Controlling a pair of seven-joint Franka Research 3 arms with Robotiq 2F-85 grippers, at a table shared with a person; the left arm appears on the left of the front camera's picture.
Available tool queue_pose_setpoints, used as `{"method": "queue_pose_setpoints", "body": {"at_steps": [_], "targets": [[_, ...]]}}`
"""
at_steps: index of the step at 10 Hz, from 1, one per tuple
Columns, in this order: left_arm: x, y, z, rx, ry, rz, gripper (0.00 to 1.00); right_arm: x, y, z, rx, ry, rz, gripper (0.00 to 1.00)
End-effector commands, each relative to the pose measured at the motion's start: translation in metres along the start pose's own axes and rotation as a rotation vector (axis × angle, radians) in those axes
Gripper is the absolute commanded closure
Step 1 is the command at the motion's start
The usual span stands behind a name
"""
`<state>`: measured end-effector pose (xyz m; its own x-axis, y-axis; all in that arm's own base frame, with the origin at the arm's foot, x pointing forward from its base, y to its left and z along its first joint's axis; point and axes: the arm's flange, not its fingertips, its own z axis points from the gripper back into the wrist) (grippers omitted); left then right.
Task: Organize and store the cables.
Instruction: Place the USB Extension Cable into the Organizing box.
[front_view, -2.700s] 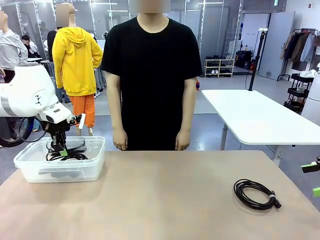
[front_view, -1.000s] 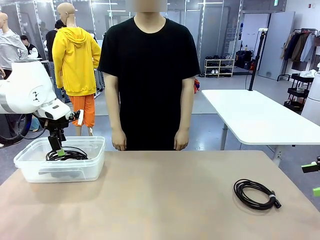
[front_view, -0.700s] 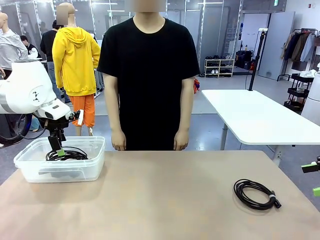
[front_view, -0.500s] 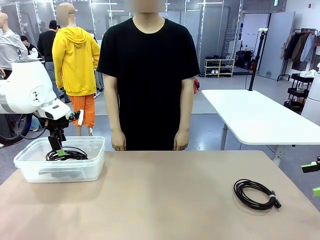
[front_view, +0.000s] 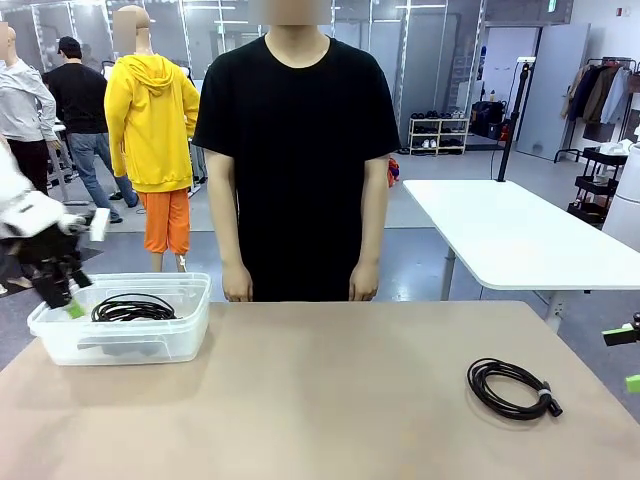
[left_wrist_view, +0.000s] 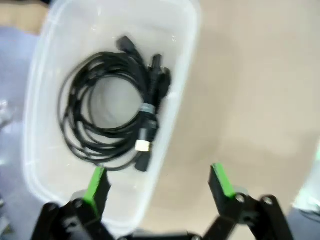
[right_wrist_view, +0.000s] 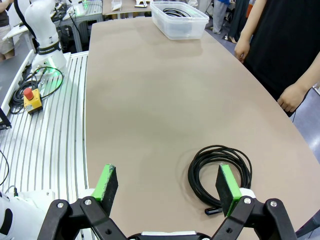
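Beige counter (front_view: 330, 410) spanned the room, and a person (front_view: 295, 150) stood at its far edge with both hands down. At the robot's left end sat a clear plastic bin (front_view: 195, 320) with a tied black cable coil (left_wrist_view: 147, 107) inside. The left claw (left_wrist_view: 157, 181) hung over the bin's wall, spread and empty. A loose cable coil (right_wrist_view: 220, 151) lay on the counter just ahead of the right claw (right_wrist_view: 166, 184), which was spread wide and held nothing. That coil looked light, limp and springy. Pinching across its bundled strands should keep it wound.
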<state>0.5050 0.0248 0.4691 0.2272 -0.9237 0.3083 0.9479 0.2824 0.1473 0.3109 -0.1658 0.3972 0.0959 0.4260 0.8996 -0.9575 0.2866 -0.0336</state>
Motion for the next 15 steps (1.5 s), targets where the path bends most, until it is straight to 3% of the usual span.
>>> {"method": "queue_pose_setpoints", "body": {"at_steps": [1,4,7,9,12,15], "targets": [[-0.043,-0.043,0.028,-0.048,-0.188,-0.031,0.00,0.004,0.002,0.002,0.006,0.006,-0.021,0.00],[-0.095,-0.088,0.061,-0.070,-0.365,0.016,0.00,0.004,0.002,0.002,0.006,0.006,-0.021,0.00],[-0.140,-0.138,0.059,-0.042,-0.476,0.153,0.00,0.004,0.002,0.002,0.006,0.006,-0.021,0.00],[-0.153,-0.157,0.063,-0.018,-0.483,0.172,0.00,0.004,0.002,0.002,0.006,0.006,-0.021,0.00],[-0.149,-0.145,0.060,-0.068,-0.508,0.196,0.00,0.004,0.002,0.002,0.006,0.006,-0.021,0.00],[-0.158,-0.155,0.059,-0.024,-0.465,0.182,0.00,0.004,0.002,0.002,0.006,0.006,-0.021,0.00]]}}
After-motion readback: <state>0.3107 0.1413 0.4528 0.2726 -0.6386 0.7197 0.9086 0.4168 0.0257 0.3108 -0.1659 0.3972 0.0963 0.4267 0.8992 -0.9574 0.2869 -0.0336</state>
